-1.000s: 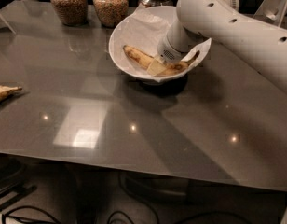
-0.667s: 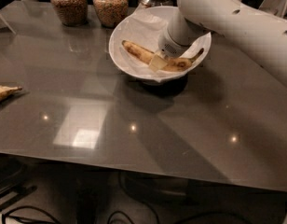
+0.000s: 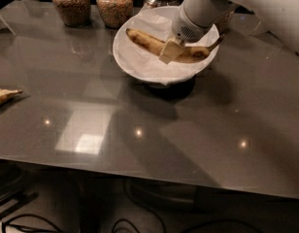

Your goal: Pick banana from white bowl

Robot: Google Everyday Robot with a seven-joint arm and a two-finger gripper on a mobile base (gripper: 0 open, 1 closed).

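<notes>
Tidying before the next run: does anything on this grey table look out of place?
A pale banana with a dark tip lies loose at the left edge of the grey table, far from the large white bowl. The brown-spotted yellow banana is held in the gripper, being lifted out of that bowl. Nothing looks spilled.

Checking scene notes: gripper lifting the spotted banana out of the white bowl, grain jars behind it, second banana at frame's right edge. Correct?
No. The second banana lies at the frame's left edge, not right; the camera view shows it. Rest holds: gripper lifting the spotted banana out of the white bowl, grain jars behind it.
</notes>
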